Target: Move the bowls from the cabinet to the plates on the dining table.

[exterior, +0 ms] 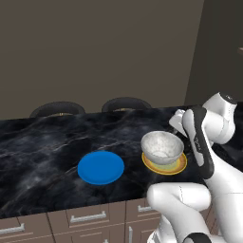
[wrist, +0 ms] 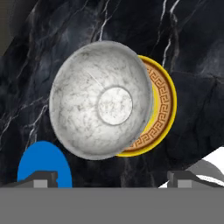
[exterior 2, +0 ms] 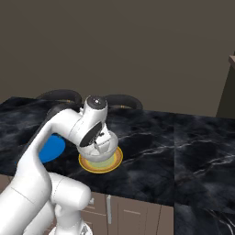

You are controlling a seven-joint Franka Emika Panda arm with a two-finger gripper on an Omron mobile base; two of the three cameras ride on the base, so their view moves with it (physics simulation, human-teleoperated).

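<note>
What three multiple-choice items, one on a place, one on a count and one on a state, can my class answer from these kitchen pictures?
1. Where does the marbled bowl sit?
A. on the yellow-rimmed plate
B. on the blue plate
C. on bare marble

2. How many plates lie on the dining table?
A. one
B. two
C. three

3. How do the gripper fingers stand?
A. shut on the bowl
B. shut on nothing
C. open, apart from the bowl

Key: 1 A, the yellow rim shows under the bowl; 2 B, one blue, one yellow-rimmed; 3 C, the hand view shows the fingers wide apart, the bowl beyond them.
</note>
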